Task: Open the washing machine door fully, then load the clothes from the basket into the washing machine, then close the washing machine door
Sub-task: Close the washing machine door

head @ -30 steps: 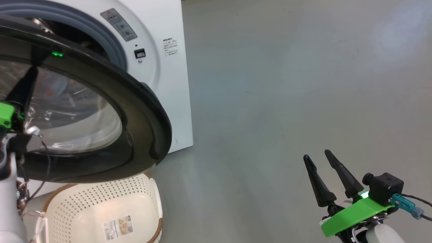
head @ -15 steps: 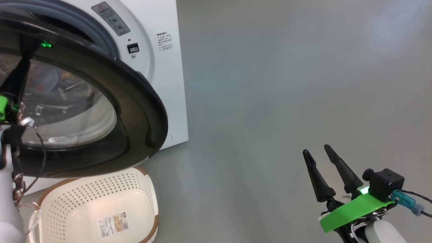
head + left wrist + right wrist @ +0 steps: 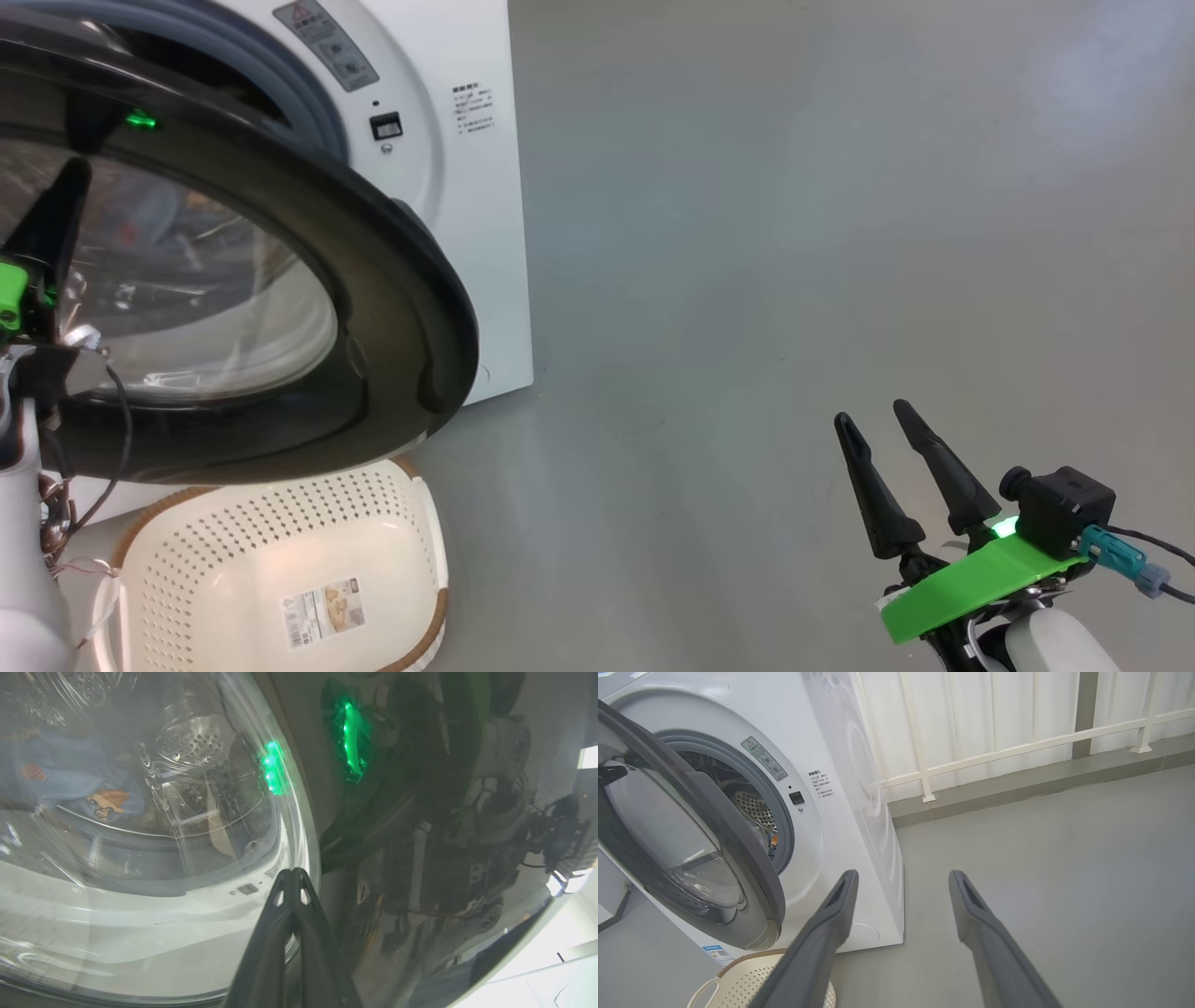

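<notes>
The washing machine (image 3: 467, 233) stands at the left with its door (image 3: 392, 280) swung partway out, black rim towards me. My left gripper (image 3: 77, 173) is shut and its tips rest against the door's glass (image 3: 140, 905). Through that glass the clothes (image 3: 70, 774) lie inside the steel drum. The basket (image 3: 187, 560) sits on the floor under the door, with a label sticker on its bare bottom. My right gripper (image 3: 874, 413) hovers open over the floor, far to the right of the machine. Its view shows the machine (image 3: 840, 765), the door (image 3: 738, 849) ajar and the basket (image 3: 738, 984).
Grey floor (image 3: 794, 233) stretches to the right of the machine. A white railing (image 3: 1017, 742) and a pale wall run behind it. The door overhangs the basket, close above its rim.
The head view swayed left and then back, so the whole picture shifted. Door, left gripper and basket keep their places relative to the machine. The right gripper stays open.
</notes>
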`<state>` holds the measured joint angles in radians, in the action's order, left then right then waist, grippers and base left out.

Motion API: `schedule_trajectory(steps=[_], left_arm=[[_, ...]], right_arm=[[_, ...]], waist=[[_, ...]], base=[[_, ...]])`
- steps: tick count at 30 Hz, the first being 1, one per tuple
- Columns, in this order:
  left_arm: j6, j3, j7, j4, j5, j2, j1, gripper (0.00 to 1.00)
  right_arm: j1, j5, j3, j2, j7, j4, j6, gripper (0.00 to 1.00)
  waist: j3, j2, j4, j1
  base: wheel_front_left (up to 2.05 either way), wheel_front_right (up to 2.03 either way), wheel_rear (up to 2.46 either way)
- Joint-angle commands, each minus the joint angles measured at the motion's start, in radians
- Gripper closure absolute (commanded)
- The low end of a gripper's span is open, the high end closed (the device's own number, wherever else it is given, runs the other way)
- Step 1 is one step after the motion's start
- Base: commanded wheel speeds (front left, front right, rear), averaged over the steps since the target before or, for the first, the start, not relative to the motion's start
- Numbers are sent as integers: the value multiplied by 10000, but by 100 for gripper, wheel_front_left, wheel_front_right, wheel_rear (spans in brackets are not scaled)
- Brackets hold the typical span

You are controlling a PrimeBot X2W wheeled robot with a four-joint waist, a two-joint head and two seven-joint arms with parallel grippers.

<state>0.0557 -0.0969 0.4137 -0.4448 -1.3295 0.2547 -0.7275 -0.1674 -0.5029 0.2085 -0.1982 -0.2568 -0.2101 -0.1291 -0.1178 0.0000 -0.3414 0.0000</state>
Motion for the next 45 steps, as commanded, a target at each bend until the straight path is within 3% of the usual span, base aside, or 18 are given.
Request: schedule_trajectory(steps=[1, 16, 18, 19, 20, 28, 34, 45], left_arm=[[-157, -225, 81, 266, 80, 445, -401, 100], [-163, 137, 528, 1253, 71, 243, 469, 100], [-166, 195, 559, 1453, 118, 245, 672, 56], [-172, 212, 545, 1550, 164, 263, 783, 6], [-179, 222, 525, 1640, 200, 273, 897, 0], [-429, 156, 155, 2317, 534, 427, 1914, 0], [-866, 76, -473, 2871, 1064, 608, 2929, 0], [-1581, 243, -2646, 3820, 2981, 796, 4878, 0]], right_arm=[[-233, 35, 129, -107, -49, 237, -16, 0], [-79, 30, 174, -231, -49, 185, -16, 0], [-66, 31, 188, -242, -49, 176, -16, 0], [-60, 32, 198, -244, -49, 173, -16, 0], [-54, 33, 209, -247, -49, 167, -16, 0], [-30, 12, 271, -319, -49, 137, -16, 0], [53, 4, 262, -401, -49, 136, -16, 0], [94, 13, 213, -437, -49, 161, -16, 0]], waist=[[17, 0, 37, 0], [257, 0, 514, 0], [307, 0, 635, 0], [334, 0, 697, 0], [360, 0, 758, 0], [535, 0, 1115, 0], [652, 0, 1435, 0], [775, 0, 1806, 0]], base=[[0, 0, 0], [0, 0, 0], [0, 0, 0], [0, 0, 0], [0, 0, 0], [0, 0, 0], [0, 0, 0], [0, 0, 0]])
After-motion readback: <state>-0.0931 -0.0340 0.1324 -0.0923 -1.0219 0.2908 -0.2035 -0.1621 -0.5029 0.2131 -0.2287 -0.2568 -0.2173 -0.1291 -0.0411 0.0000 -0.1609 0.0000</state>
